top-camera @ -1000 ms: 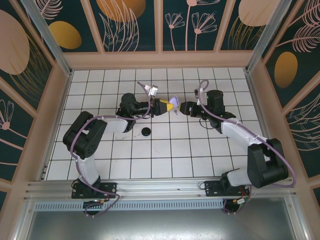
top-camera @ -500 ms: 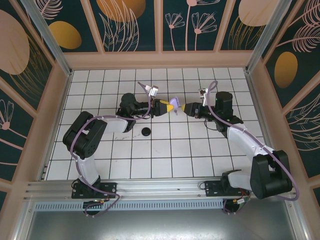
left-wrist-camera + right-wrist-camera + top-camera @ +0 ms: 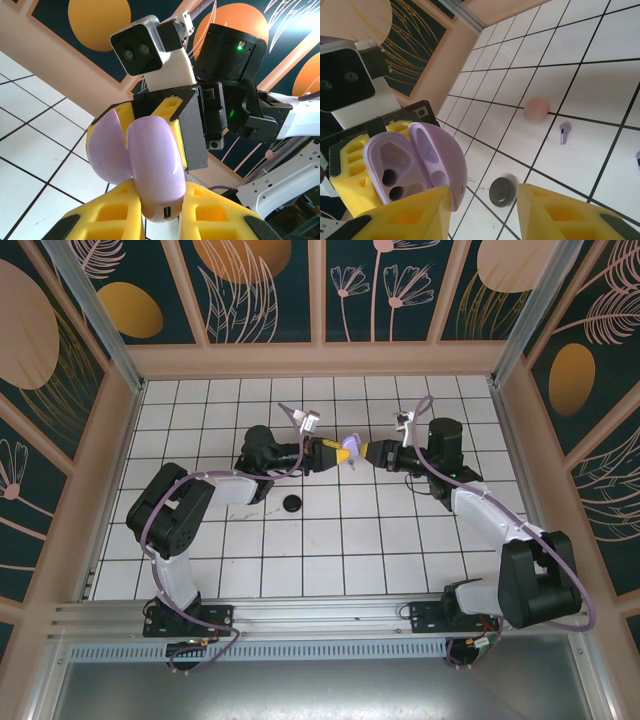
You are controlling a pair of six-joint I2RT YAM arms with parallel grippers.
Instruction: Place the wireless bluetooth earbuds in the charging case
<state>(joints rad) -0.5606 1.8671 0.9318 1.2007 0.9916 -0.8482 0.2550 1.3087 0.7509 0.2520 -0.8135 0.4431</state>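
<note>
The lilac charging case [image 3: 155, 165] is pinched at its base between my left gripper's [image 3: 160, 202] yellow fingers, with its lid swung open. In the right wrist view the case [image 3: 415, 165] shows two empty sockets. My right gripper [image 3: 485, 197] faces it with jaws apart, and the lid's edge lies against its left finger [image 3: 405, 220]. Seen from above, the left gripper [image 3: 340, 451] and right gripper [image 3: 364, 453] meet tip to tip above the table's middle, with the case [image 3: 349, 444] between them. Two lilac earbuds lie on the tiles below.
A black round case [image 3: 292, 503] lies on the tiles near the left arm and shows under the right gripper [image 3: 501, 191]. A pale pink case [image 3: 536, 109] lies beside one lilac earbud. Wooden walls [image 3: 320, 360] ring the white grid table.
My right gripper has moved left up to the held case and turned, and its jaws have narrowed. The left gripper and case have stayed put.
</note>
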